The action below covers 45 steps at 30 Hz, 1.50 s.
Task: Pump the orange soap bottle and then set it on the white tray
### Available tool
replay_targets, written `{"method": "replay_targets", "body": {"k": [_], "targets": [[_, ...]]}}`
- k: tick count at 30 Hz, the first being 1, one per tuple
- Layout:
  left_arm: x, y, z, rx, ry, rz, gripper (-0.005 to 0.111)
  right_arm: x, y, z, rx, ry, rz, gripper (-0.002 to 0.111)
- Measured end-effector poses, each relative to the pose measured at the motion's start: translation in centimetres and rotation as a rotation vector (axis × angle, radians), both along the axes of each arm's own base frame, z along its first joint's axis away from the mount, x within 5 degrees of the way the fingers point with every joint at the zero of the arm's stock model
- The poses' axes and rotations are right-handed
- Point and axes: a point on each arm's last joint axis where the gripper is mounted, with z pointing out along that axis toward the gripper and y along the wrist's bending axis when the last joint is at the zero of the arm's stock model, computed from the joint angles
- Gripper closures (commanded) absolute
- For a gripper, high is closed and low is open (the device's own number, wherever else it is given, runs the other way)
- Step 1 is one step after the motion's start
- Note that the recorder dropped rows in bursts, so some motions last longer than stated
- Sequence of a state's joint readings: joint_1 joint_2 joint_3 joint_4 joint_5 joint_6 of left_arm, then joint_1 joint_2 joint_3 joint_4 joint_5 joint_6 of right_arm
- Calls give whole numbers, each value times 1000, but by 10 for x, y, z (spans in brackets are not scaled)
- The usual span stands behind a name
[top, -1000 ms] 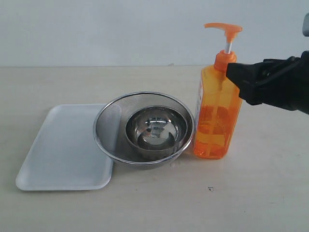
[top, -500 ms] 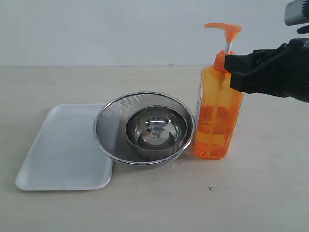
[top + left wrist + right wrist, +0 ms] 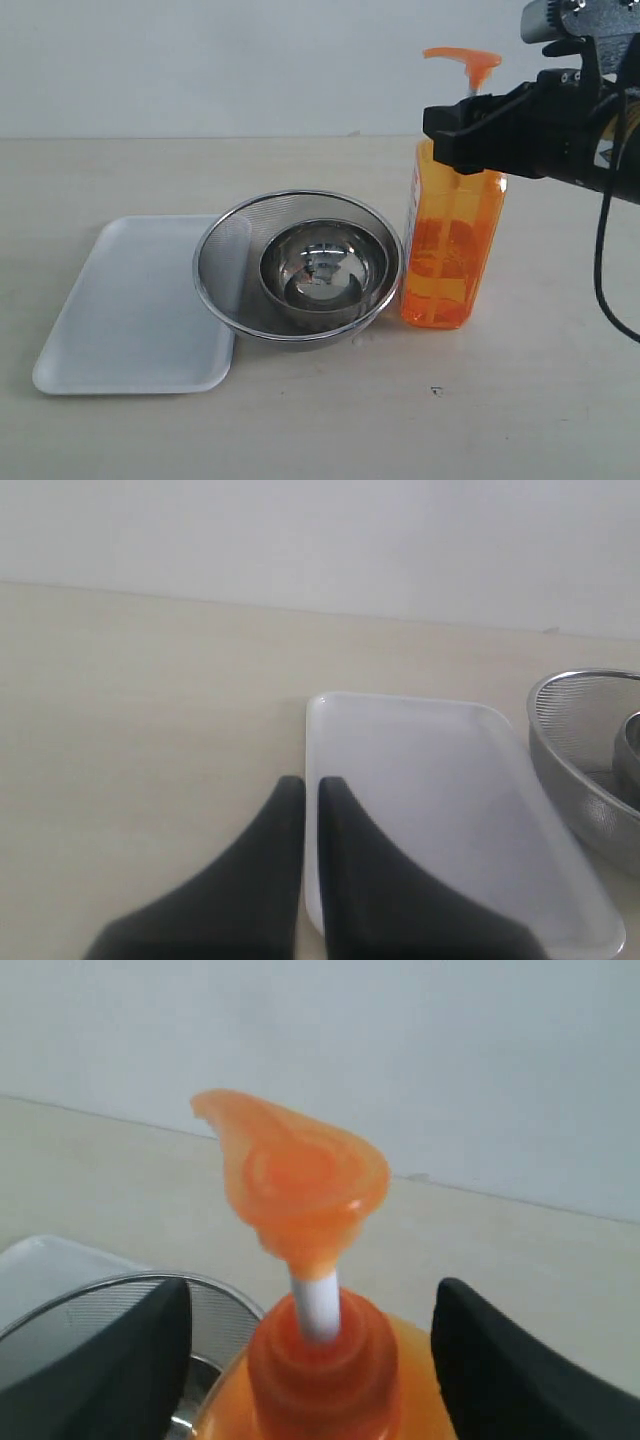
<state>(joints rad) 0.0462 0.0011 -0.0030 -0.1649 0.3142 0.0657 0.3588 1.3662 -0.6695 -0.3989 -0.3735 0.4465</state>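
Over on the left of the counter (image 3: 540, 400) lies the tray (image 3: 130, 310); the left pincer (image 3: 308, 785) hangs closed short of it. Just beside the tray sits a strainer (image 3: 225, 262) with a bowl (image 3: 322, 265) inside. Right of that, the bottle (image 3: 450, 250) stands upright on the counter, off the tray. The right pincer (image 3: 445, 135) straddles its neck, jaws spread wide, gripping nothing.

Exterior cam sits low, front-on to the mesh strainer (image 3: 225, 270) at mid range, facing the wall (image 3: 200, 60); left wrist cam looks in across the white tray (image 3: 430, 810), opposite side of the strainer from the orange soap bottle (image 3: 310, 1370); right wrist cam is tight on that bottle's pump; all three share the strainer rim.
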Motion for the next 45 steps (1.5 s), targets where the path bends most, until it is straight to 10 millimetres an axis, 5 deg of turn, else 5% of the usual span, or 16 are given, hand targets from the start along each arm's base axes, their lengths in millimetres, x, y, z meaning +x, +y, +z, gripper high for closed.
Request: {"method": "replay_targets", "body": {"k": [6, 11, 25, 37, 45], "targets": [[0, 0, 0, 0, 0, 0, 102, 8, 3, -7, -8, 21, 2, 47], [0, 0, 0, 0, 0, 0, 102, 8, 3, -6, -8, 19, 1, 61], [0, 0, 0, 0, 0, 0, 102, 9, 3, -5, -9, 18, 0, 64], [0, 0, 0, 0, 0, 0, 102, 9, 3, -5, -15, 20, -1, 107], [0, 0, 0, 0, 0, 0, 102, 10, 3, -5, -66, 3, 8, 108]]}}
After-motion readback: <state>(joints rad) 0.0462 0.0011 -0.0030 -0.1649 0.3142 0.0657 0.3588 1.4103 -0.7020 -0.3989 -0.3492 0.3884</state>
